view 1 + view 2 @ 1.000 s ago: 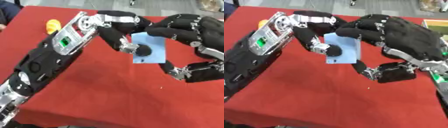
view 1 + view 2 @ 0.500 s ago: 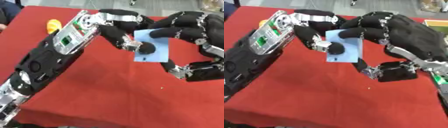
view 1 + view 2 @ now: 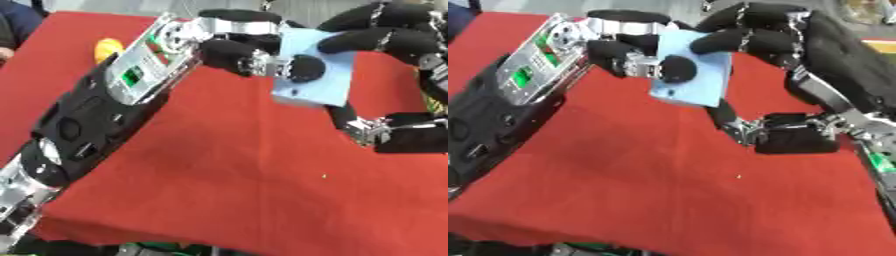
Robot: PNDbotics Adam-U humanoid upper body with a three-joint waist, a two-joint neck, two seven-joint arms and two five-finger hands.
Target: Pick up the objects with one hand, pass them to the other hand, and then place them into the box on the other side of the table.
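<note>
A flat light-blue block (image 3: 313,75) hangs above the red table (image 3: 227,180), between my two hands. My left hand (image 3: 241,47) comes in from the left, its fingers and thumb pinching the block's left side. My right hand (image 3: 776,42) reaches from the right, with fingers curled over the block's top edge and its thumb (image 3: 785,135) below the block. Both hands touch the block at once. A yellow object (image 3: 107,48) lies on the cloth at the far left, partly hidden by my left forearm.
My left forearm (image 3: 105,115) crosses the left half of the table. The table's front edge (image 3: 667,240) runs along the bottom. A person's sleeve (image 3: 16,22) shows at the far left corner. Something green and yellow (image 3: 881,45) sits at the right edge.
Both hands and the blue block have risen slightly and shifted toward the far side. The right hand's fingers have closed further over the block's top.
</note>
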